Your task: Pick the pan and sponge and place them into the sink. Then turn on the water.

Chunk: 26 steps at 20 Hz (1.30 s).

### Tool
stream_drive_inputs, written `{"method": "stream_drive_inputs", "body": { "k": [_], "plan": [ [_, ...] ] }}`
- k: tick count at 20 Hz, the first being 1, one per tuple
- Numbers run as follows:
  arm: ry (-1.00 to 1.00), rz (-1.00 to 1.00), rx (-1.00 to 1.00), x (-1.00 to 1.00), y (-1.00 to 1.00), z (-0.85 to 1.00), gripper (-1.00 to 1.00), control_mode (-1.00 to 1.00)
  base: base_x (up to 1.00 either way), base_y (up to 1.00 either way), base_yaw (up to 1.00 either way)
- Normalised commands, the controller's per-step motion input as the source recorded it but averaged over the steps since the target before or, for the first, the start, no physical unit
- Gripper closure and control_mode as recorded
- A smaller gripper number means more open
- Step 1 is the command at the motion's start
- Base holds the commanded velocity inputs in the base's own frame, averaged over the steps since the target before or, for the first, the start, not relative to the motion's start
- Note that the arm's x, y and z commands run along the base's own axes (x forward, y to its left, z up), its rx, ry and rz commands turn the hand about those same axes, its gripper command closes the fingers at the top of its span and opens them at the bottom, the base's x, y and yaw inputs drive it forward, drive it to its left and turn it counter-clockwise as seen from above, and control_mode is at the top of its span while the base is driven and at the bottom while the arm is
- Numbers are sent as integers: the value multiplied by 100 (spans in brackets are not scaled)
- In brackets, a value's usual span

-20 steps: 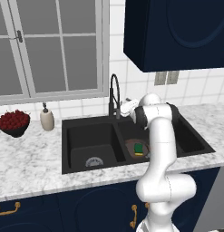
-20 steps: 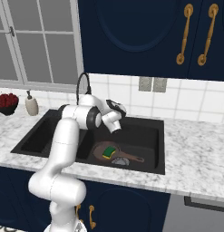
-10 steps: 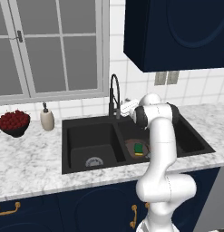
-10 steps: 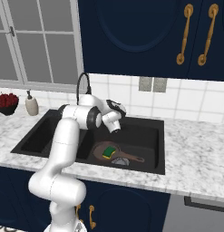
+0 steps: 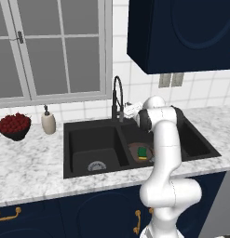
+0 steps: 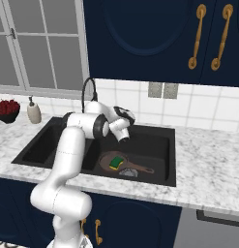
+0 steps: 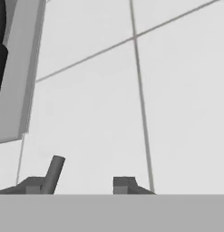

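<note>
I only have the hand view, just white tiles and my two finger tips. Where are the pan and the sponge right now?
Observer: Both are in the right basin of the sink. The sponge lies on the pan.
Operator: Where is my gripper relative to the faucet?
Observer: In the left base view the gripper sits close beside the lower part of the faucet, at the back of the sink.
Operator: Is any water running?
Observer: No stream shows under the faucet in either base view.
</note>
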Motion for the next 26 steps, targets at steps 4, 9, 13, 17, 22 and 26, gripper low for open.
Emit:
{"method": "stream_drive_inputs", "body": {
  "k": [4, 9, 13, 17, 22, 26],
  "plan": [
    [11, -6, 0, 55, -99, -21, 100, -100, 0, 0, 0],
    [20, -10, 0, 46, -100, -39, 100, -100, 0, 0, 0],
    [24, -8, 0, 41, -100, -47, 100, -100, 0, 0, 0],
    [27, -3, 0, 33, -100, -54, 100, -100, 0, 0, 0],
    [27, -1, -1, 24, -100, -71, 100, -100, 0, 0, 0],
    [28, -1, -10, 11, -100, -82, 100, -100, 0, 0, 0]
  ]
}}
